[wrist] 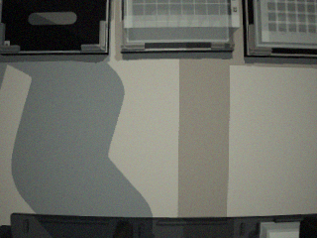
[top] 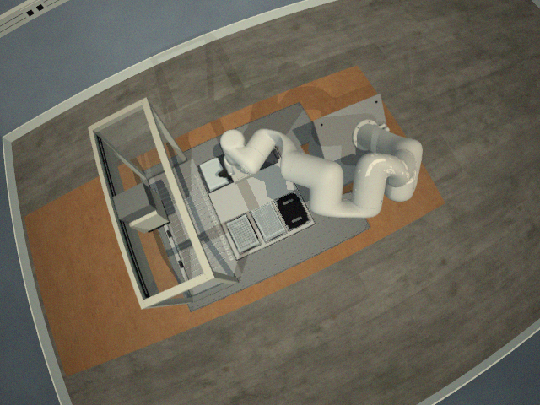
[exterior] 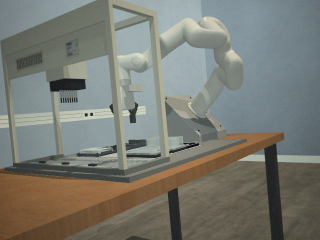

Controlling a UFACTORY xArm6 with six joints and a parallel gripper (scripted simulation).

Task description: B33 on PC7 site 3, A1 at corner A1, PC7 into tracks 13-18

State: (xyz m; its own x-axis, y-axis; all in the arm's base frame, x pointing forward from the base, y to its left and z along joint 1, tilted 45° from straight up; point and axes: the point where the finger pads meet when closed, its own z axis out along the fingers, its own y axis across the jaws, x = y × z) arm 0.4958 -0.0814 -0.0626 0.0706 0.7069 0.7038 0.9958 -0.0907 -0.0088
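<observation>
Spread wide and gripping nothing, the gripper (exterior: 123, 111) hung well above the apron (top: 244, 196), over the carrier PC7 (top: 215, 174). PC7 lay loose at about 10 o'clock of the three nests; a pale plate, presumably B33 (top: 216, 173), already lay on it, though I could not tell which site. The black nest S1 (top: 293, 210) at 3 o'clock of the row stood vacant. Two plates remained nested: the deep-well block B83 (top: 267, 221) in the middle and the 96-well B38 (top: 242, 233) at 9 o'clock. Beyond, the instrument frame (exterior: 156, 85) straddled the loading rails (top: 191, 226), its post partly masking the gripper in the exterior view.
</observation>
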